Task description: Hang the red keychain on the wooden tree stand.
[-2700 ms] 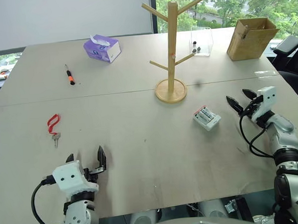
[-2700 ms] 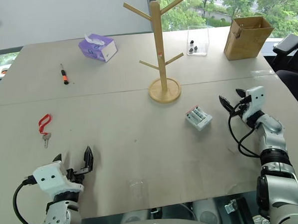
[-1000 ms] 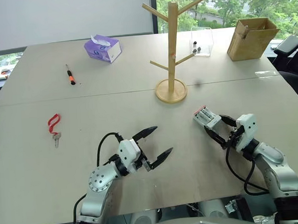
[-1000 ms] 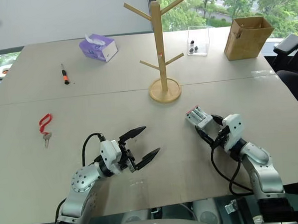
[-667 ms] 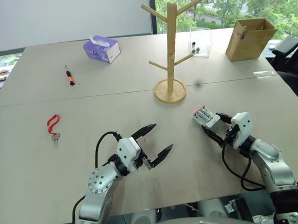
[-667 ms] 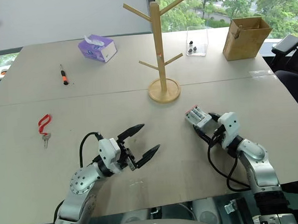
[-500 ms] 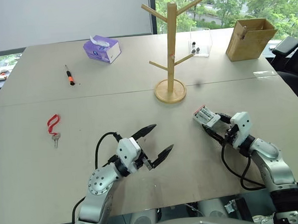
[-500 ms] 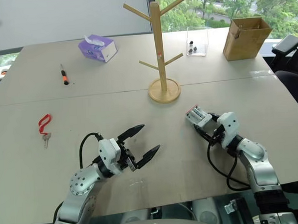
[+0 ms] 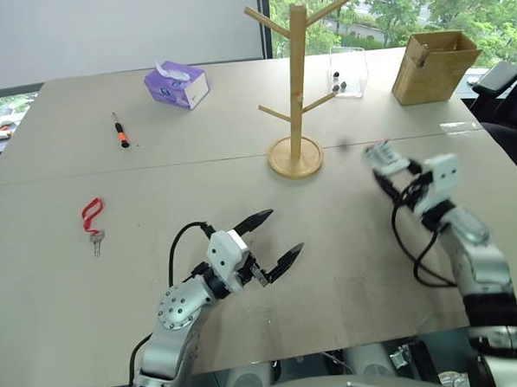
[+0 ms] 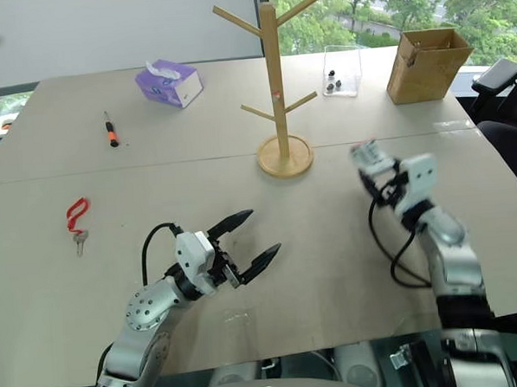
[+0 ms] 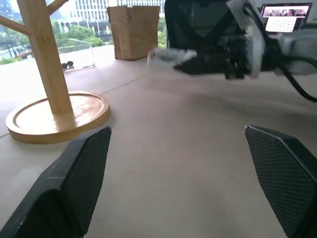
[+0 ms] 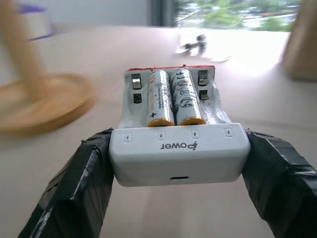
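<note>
red keychain strap looped, silver key attached, flat on table

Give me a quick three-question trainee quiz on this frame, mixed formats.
1. True or false: the red keychain already hangs on the wooden tree stand.
2. What does the right tool hold? A) the screwdriver B) the battery charger C) the tissue box
3. Fill in: the left tool is ____ and holds nothing.

Key:
1. False; it lies on the table, off to the robot's left.
2. B; two batteries sit in it.
3. open
</note>
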Robot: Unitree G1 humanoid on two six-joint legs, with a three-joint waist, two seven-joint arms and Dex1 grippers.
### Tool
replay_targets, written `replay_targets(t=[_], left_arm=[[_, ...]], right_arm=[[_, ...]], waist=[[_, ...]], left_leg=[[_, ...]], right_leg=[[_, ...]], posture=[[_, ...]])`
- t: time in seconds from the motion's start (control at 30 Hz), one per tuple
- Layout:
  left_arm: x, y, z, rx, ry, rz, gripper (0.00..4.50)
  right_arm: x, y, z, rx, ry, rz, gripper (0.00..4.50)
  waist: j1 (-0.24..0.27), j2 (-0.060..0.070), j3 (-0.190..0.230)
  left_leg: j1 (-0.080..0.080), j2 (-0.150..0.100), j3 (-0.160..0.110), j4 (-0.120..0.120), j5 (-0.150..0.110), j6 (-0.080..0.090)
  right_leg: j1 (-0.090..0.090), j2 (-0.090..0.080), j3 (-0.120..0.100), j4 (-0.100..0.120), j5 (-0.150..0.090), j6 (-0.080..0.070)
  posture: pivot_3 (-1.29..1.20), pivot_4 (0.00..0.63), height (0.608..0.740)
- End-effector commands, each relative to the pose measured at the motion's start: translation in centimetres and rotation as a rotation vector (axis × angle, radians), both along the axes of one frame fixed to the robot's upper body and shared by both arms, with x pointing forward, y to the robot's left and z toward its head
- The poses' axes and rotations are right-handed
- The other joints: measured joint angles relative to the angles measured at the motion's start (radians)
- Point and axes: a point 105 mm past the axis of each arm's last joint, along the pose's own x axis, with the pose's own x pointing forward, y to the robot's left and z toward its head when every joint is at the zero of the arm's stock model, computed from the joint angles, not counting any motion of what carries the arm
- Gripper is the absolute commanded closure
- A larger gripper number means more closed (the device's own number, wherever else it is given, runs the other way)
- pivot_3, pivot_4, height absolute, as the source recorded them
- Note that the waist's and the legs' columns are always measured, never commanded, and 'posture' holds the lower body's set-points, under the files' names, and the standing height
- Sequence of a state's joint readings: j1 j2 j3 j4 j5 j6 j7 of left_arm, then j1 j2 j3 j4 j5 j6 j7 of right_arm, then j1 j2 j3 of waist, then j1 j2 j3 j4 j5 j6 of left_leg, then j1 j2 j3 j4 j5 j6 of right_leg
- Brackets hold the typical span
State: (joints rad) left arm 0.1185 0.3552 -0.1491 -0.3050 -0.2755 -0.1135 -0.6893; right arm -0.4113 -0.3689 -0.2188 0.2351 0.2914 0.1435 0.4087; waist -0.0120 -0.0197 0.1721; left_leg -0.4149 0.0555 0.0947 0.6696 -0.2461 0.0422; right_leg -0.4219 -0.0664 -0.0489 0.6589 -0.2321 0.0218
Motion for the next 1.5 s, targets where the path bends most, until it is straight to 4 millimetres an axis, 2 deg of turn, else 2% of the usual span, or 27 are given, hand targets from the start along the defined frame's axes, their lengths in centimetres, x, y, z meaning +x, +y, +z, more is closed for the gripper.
replay_targets(t=[0.03, 0.1, 0.23, 0.5, 0.53, 0.57, 0.73, 0.8, 0.9, 0.97, 1.07, 1.13, 1.23, 1.37, 1.5], left_arm=[[-0.1, -0.4, 1.0, -0.011, -0.048, 0.005, 0.0], [-0.1, -0.3, 1.0, -0.012, -0.053, 0.013, 0.0], [-0.1, 0.0, 0.8, -0.008, -0.058, 0.037, 0.0], [-0.3, 0.7, 0.1, -0.006, -0.059, 0.086, 0.0], [-0.4, 0.7, -0.1, -0.006, -0.058, 0.09, 0.0], [-0.4, 0.8, -0.2, -0.007, -0.057, 0.093, 0.0], [-0.5, 0.9, -0.4, -0.004, -0.06, 0.104, 0.0], [-0.3, 1.1, -0.5, -0.004, -0.062, 0.121, 0.0], [0.5, 1.9, -0.3, -0.011, -0.066, 0.204, 0.0], [1.2, 2.7, 0.0, -0.042, -0.046, 0.296, 0.0], [2.1, 4.2, 0.7, -0.089, -0.005, 0.455, 0.0], [2.5, 5.4, 1.2, -0.107, 0.01, 0.554, 0.0], [2.8, 6.6, 1.8, -0.121, 0.021, 0.634, 0.0], [3.3, 13.2, 2.1, -0.122, 0.022, 0.966, 0.0], [2.5, 16.0, 1.9, -0.06, 0.014, 1.098, 0.0]], right_arm=[[2.2, -4.0, 1.2, 0.019, 0.004, -0.185, 1.2], [3.6, -6.4, 1.3, 0.042, 0.04, -0.301, 1.2], [4.7, -8.8, 0.9, 0.056, 0.096, -0.409, 1.2], [5.3, -8.6, -0.7, 0.09, 0.154, -0.394, 1.2], [5.3, -8.5, -0.8, 0.096, 0.155, -0.386, 0.2], [5.3, -8.3, -0.8, 0.1, 0.15, -0.377, 0.06], [5.2, -8.1, -0.5, 0.102, 0.111, -0.343, 0.06], [4.9, -7.7, 0.0, 0.108, 0.066, -0.278, 0.06], [3.4, -5.8, 1.5, 0.071, -0.071, -0.073, 0.06], [1.5, -2.8, 2.2, -0.003, -0.127, 0.135, 0.06], [-3.1, 2.0, 1.8, -0.12, -0.118, 0.499, 0.06], [-6.0, 3.7, 0.9, -0.21, -0.084, 0.666, 0.06], [-8.1, 4.7, 0.3, -0.244, -0.043, 0.769, 0.06], [-13.4, 7.4, -2.6, -0.364, 0.054, 1.091, 0.06], [-13.8, 8.1, -3.5, -0.382, 0.053, 1.16, 0.06]], waist=[[0.001, 0.0, 0.0], [0.001, 0.0, 0.0], [-0.002, 0.001, 0.001], [-0.007, 0.002, 0.001], [-0.007, 0.002, 0.001], [-0.007, 0.002, 0.001], [-0.006, 0.002, 0.001], [-0.006, 0.002, 0.001], [-0.002, 0.002, 0.001], [0.0, 0.002, 0.001], [0.001, 0.002, 0.0], [0.0, 0.003, 0.0], [-0.001, 0.002, 0.001], [0.003, -0.001, 0.0], [0.0, -0.002, 0.0]], left_leg=[[0.0, 0.0, 0.0, 0.0, 0.0, 0.0], [-0.001, -0.001, 0.001, -0.001, 0.0, 0.0], [0.0, -0.001, 0.003, -0.001, 0.0, 0.0], [0.001, 0.0, 0.005, -0.001, 0.0, 0.0], [0.001, 0.0, 0.005, -0.001, 0.0, 0.0], [0.001, 0.001, 0.005, -0.001, 0.0, 0.0], [0.001, 0.001, 0.005, -0.001, 0.0, 0.0], [0.001, 0.001, 0.005, -0.001, 0.0, 0.0], [0.001, 0.001, 0.005, -0.001, 0.0, 0.0], [0.0, 0.002, 0.004, -0.002, 0.0, 0.0], [0.0, 0.003, 0.004, -0.002, 0.0, 0.0], [0.0, 0.003, 0.003, -0.002, 0.0, 0.0], [0.001, 0.002, 0.002, -0.001, 0.0, 0.0], [0.001, 0.002, 0.0, 0.0, 0.0, 0.0], [0.001, 0.002, -0.003, 0.0, 0.0, 0.0]], right_leg=[[0.0, 0.0, -0.001, 0.0, 0.001, 0.001], [0.0, 0.001, 0.0, 0.0, 0.001, 0.001], [-0.001, 0.001, 0.002, -0.001, 0.001, 0.001], [-0.001, 0.002, 0.005, 0.0, 0.001, 0.001], [-0.001, 0.002, 0.006, 0.0, 0.001, 0.001], [-0.001, 0.002, 0.006, 0.0, 0.001, 0.001], [-0.001, 0.002, 0.006, 0.0, 0.001, 0.002], [-0.001, 0.002, 0.006, 0.0, 0.001, 0.001], [-0.001, 0.002, 0.005, 0.0, 0.001, 0.002], [-0.001, 0.002, 0.005, -0.001, 0.001, 0.002], [-0.001, 0.001, 0.005, -0.001, 0.001, 0.002], [-0.001, 0.0, 0.004, -0.001, 0.001, 0.002], [0.0, 0.0, 0.002, 0.0, -0.001, 0.006], [0.0, 0.001, 0.002, 0.0, -0.001, 0.006], [0.0, 0.002, 0.001, -0.001, -0.001, 0.006]], posture=[[0.0, 0.15, 0.74], [0.0, 0.15, 0.74], [0.0, 0.15, 0.74], [0.0, 0.15, 0.74], [0.0, 0.15, 0.74], [0.0, 0.15, 0.74], [0.0, 0.15, 0.74], [0.0, 0.15, 0.74], [0.0, 0.15, 0.74], [0.0, 0.15, 0.74], [0.0, 0.15, 0.74], [0.0, 0.15, 0.74], [0.0, 0.15, 0.74], [0.0, 0.15, 0.74], [0.0, 0.15, 0.74]])
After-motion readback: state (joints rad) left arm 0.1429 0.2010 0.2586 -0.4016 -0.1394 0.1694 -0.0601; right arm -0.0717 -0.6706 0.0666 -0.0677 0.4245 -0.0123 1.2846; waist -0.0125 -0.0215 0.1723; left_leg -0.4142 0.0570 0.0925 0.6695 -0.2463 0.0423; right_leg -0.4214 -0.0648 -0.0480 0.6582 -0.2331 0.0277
